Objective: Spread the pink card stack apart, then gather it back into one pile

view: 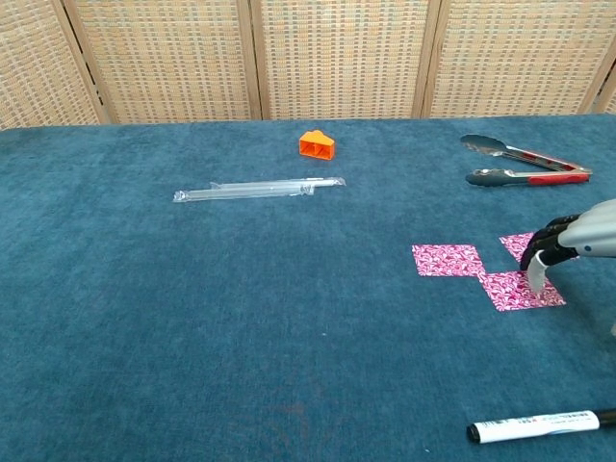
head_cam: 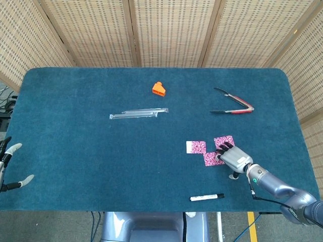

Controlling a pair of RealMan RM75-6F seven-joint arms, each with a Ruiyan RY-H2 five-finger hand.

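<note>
Three pink patterned cards lie spread on the blue cloth: a left card (head_cam: pixel 196 146) (view: pixel 447 260), a far right card (head_cam: pixel 223 141) (view: pixel 522 244) and a near card (head_cam: pixel 210 159) (view: pixel 520 291). My right hand (head_cam: pixel 232 157) (view: pixel 570 240) hovers over the right pair with its fingers curled down. Its fingertips (view: pixel 535 275) touch the near card's right part, and it grips nothing. The far right card is partly hidden by the hand. My left hand (head_cam: pixel 11 165) shows only in the head view at the table's left edge, fingers apart and empty.
A black-capped white marker (head_cam: pixel 206 197) (view: pixel 539 424) lies near the front edge below the cards. Metal tongs with red handles (head_cam: pixel 233 104) (view: pixel 520 162) lie behind the cards. An orange block (head_cam: pixel 158 89) (view: pixel 317 144) and a clear plastic sleeve (head_cam: pixel 139 113) (view: pixel 258 188) sit farther left.
</note>
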